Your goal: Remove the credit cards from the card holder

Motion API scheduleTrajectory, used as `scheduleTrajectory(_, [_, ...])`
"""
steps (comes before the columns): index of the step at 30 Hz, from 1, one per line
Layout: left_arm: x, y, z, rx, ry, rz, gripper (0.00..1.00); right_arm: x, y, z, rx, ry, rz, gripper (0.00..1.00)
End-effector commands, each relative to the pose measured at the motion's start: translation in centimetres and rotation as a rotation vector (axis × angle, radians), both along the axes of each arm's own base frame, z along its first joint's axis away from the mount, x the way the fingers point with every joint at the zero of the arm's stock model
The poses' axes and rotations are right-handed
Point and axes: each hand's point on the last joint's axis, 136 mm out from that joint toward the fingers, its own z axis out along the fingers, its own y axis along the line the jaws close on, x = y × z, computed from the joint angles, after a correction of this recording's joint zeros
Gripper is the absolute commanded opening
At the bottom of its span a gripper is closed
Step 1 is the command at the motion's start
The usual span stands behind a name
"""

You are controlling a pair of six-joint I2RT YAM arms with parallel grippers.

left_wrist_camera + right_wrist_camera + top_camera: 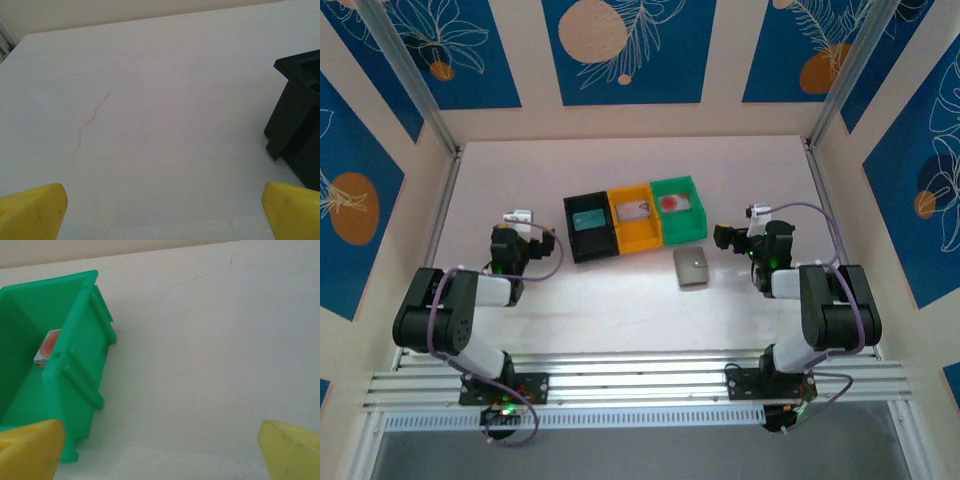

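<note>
Here, a pale table (620, 320) inside blue-patterned walls (630, 50).
Green bin (685, 232) holds a red-dot card (670, 203); left gripper (162, 210) and right gripper (161, 447) both gape open.

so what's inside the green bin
A pale card with a red dot lies in the green bin. From the right wrist view the bin's wall covers part of the card; anything beneath it cannot be seen.
</note>
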Motion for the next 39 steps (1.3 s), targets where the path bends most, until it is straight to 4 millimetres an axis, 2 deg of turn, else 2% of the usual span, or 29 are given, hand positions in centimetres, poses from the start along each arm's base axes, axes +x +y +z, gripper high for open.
scheduleTrajectory(1, [0.1, -0.1, 0.3, 0.000, -0.023, -0.016, 1.00, 0.4, 0.1, 0.9, -0.011, -0.028, 0.020, 0.99])
scheduleTrajectory(30, [0.1, -0.1, 0.3, 0.000, -0.023, -0.016, 1.00, 0.6, -0.3, 1.1, -0.022, -0.033, -0.014, 0.99])
scheduleTrajectory(32, [0.1, -0.1, 0.3, 0.000, -0.023, -0.016, 1.00, 0.7, -2.0, 2.9, -0.038, 0.025, -0.132, 0.99])
scheduleTrajectory(34, [0.1, -0.1, 0.3, 0.000, -0.023, -0.016, 1.00, 0.6, -1.8, 6.9, -0.034, -0.035, -0.140, 0.99])
scheduleTrajectory(37, [0.1, -0.1, 0.3, 0.000, -0.023, -0.016, 1.00, -0.6, 0.1, 11.0, 0.001, -0.085, -0.124, 0.99])
scheduleTrajectory(39, [0.1, -0.1, 0.3, 0.000, -0.023, -0.016, 1.00, -1.9, 3.1, 13.2, -0.003, -0.112, -0.033, 0.99])
